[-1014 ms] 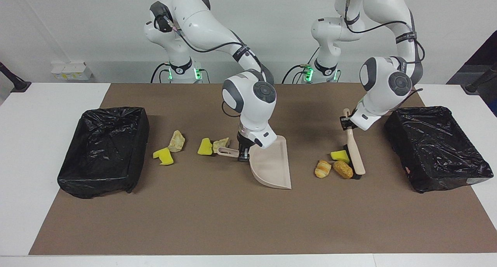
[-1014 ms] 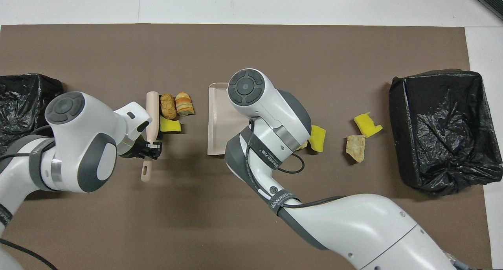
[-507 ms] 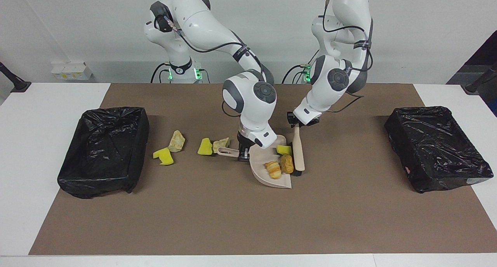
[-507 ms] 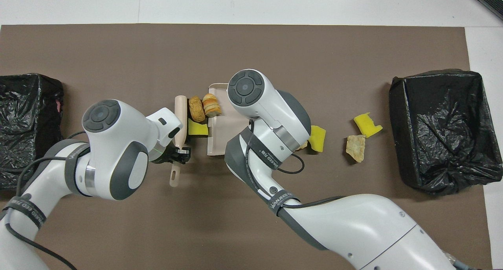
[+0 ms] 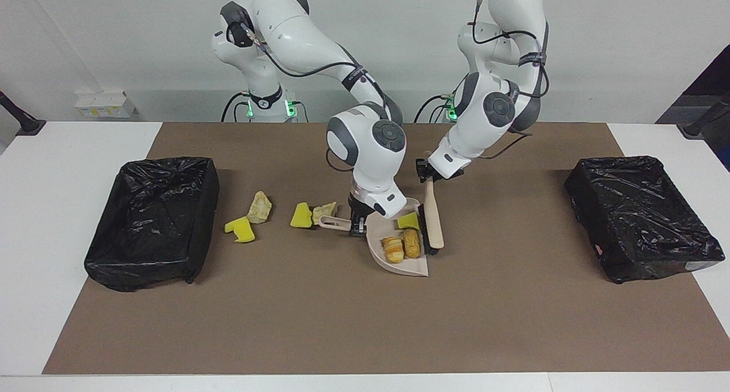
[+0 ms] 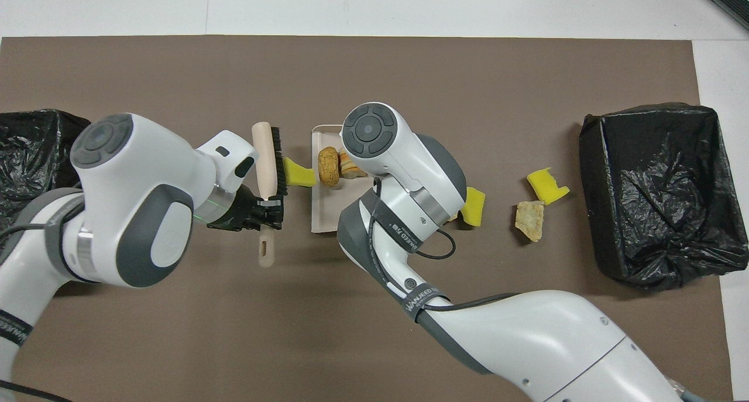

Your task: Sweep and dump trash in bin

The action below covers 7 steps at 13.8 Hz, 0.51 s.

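My right gripper [image 5: 357, 225] is shut on the handle of the beige dustpan [image 5: 419, 266], which rests on the mat at the table's middle. Two golden-brown bread rolls [image 5: 402, 246] [image 6: 327, 166] lie in the pan, and a yellow sponge chunk [image 5: 408, 221] [image 6: 298, 174] clings to the raised brush. My left gripper [image 5: 426, 172] [image 6: 272, 206] is shut on the handle of the brush [image 5: 432, 223] [image 6: 265, 156], whose black bristles are against that sponge chunk. In the overhead view my right arm hides its own gripper.
More trash lies toward the right arm's end: a yellow sponge [image 5: 301, 215] beside a beige lump [image 5: 325, 211], then another lump [image 5: 259, 206] and sponge [image 5: 240, 227]. Black-lined bins [image 5: 151, 221] [image 5: 641, 215] stand at both ends of the brown mat.
My left arm swept the brush toward the right arm's end, pushing the two rolls into the dustpan, then raised the brush with the sponge clinging to it. The right arm and pan stayed still.
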Motion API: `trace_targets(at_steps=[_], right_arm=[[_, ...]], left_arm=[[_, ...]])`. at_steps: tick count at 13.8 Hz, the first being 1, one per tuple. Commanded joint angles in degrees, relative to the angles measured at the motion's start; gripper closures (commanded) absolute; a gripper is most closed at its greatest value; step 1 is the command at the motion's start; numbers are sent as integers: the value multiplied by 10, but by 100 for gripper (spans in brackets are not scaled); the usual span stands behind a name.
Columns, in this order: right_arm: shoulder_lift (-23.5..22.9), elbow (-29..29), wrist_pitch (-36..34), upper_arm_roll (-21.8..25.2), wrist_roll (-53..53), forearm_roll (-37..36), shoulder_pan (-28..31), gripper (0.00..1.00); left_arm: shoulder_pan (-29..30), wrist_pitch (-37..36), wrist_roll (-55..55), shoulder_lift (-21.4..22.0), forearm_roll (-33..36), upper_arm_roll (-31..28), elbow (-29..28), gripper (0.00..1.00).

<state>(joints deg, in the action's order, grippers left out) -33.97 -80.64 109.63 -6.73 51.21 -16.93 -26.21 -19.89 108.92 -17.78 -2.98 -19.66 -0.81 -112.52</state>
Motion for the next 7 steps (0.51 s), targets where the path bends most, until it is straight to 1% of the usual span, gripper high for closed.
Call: trace_targets(at_steps=[1,2,3,5,6,7], right_arm=[[46,-72,51,-6,4,3,19,100],[51,-82,59,-6,4,5,19,100],[51,-83,59,-6,4,6,19,100],[50,-83,70,-6,-2,11,20,100],[50,-87,76,-6,-1,13,19,100],[50,-85,70,-6,-1,12,18,100]], left_arm=[[22,-47,-5,29,7,2,6,100],[23,-64,-1,33,27,2,14,100],[27,-72,-1,36,32,2,20,100],[27,-56,-1,36,31,3,16,100],[25,-28,-8,33,27,3,9,100],[18,20,-15,24,24,4,-2,100]])
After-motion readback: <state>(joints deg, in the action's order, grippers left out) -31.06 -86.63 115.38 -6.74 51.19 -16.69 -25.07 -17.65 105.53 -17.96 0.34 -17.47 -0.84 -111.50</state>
